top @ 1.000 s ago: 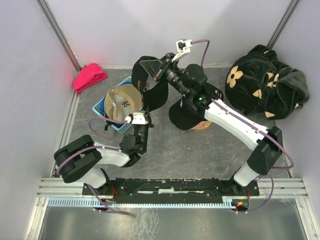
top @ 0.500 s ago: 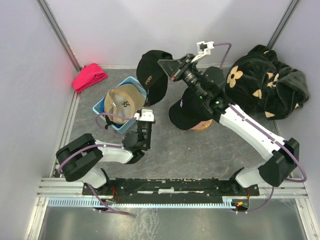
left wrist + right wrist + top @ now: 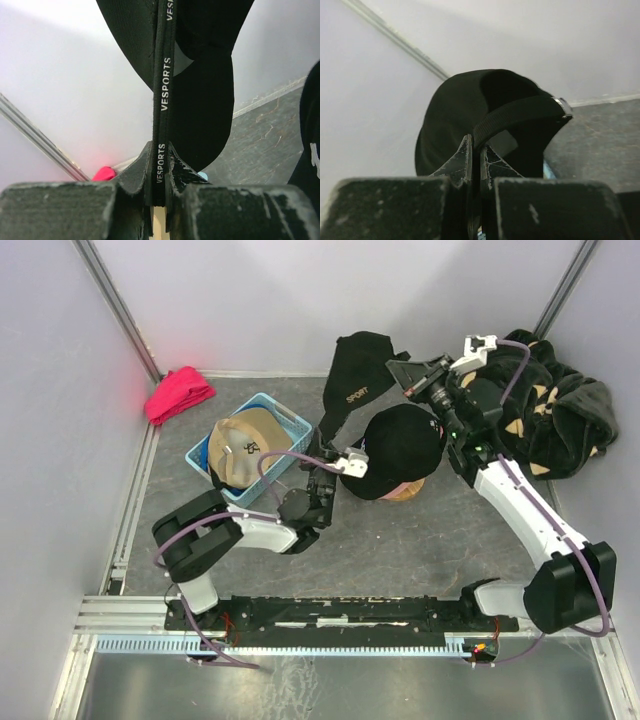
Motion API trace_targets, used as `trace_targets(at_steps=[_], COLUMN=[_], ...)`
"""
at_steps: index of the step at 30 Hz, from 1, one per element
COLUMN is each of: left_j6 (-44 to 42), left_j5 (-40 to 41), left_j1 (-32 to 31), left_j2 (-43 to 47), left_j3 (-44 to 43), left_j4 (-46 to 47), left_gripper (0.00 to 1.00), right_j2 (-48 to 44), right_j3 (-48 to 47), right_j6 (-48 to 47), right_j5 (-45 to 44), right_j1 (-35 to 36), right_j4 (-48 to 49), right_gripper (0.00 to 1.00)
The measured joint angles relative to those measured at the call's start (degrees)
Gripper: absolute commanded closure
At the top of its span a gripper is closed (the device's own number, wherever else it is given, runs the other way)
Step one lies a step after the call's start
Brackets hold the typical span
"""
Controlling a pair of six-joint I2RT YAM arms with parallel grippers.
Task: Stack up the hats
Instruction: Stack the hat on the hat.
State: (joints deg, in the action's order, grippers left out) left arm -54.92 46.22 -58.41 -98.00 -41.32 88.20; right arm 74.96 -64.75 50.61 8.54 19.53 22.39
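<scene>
Two stacked already, black soft cap [image 3: 400,440] on pink cap [image 3: 397,486]; left pincer [image 3: 159,187] and right pincer [image 3: 475,162] clamp lettered black cap [image 3: 360,365]; tan cap [image 3: 245,440] unstacked.

Lettered cap [image 3: 358,370] spans L gripper [image 3: 159,172] to R gripper [image 3: 397,372]. Under R: black cap stack [image 3: 398,445]; right of R: plush fabric [image 3: 545,410]. Nearside of L: open tabletop [image 3: 400,550].

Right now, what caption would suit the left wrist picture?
Left gripper pinching the lettered black cap by its VESPORTS-printed edge, grey floor behind.
</scene>
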Motion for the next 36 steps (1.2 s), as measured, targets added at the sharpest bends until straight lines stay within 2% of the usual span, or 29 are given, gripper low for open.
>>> trace_targets(at_steps=[9,25,30,36], left_j6=[-15.26,-28.39,-29.31,-30.80], left_j5=[-3.02,-7.37,-7.58,-7.56], left_j1=[-1.97,-2.84,-2.84,-2.89], left_j2=[-7.13,-14.73,-15.12,-15.12], left_j3=[-5.07,-9.90,-10.21,-10.10], left_j4=[-0.74,-1.09,-1.11,-1.11], left_gripper=[0.97,0.97,0.97,0.97], right_j2=[-1.46,-3.23,-1.92,-1.29], right_j3=[8.94,19.76,21.14,22.16], right_j6=[7.21,13.73,15.74,16.94], right_j5=[6.16,12.79,14.03,14.56], right_j1=[-11.13,-21.81,-22.71,-23.04], right_j4=[2.69,9.29,12.90,14.53], right_gripper=[0.98,0.97,0.92,0.80])
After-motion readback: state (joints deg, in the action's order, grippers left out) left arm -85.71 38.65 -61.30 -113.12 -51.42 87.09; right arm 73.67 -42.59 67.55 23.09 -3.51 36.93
